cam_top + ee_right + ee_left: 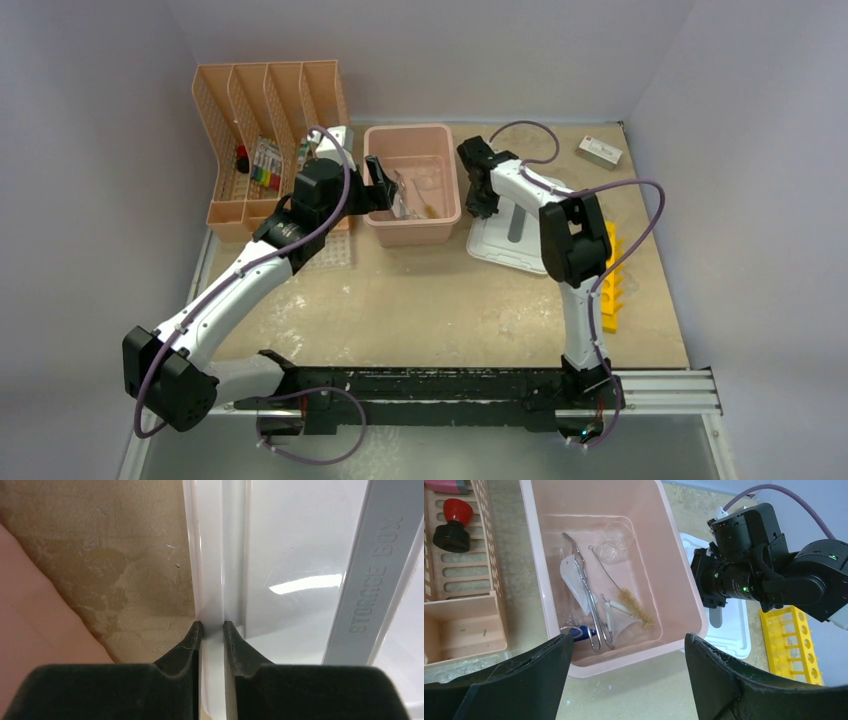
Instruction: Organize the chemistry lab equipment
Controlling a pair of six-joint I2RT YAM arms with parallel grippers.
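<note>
The pink bin [536,555] holds metal forceps [586,587], a small clear bag [573,577], a blue-capped tube [581,632], a bristle brush [639,609], a clear funnel [623,625] and small glass beakers [616,537]. My left gripper [628,640] is open and empty over the bin's left wall; it also shows in the top view [385,190]. My right gripper [212,626] is shut on the rim of the white lid [295,555], which lies right of the bin [412,235]. The yellow holed rack [610,280] lies at the right. A clear multi-hole tray [335,250] lies under my left arm.
The peach slotted organizer [265,110] stands at the back left with a red-capped black item [454,522] and coloured items inside. A small white box [600,152] lies at the back right. Walls close in on three sides.
</note>
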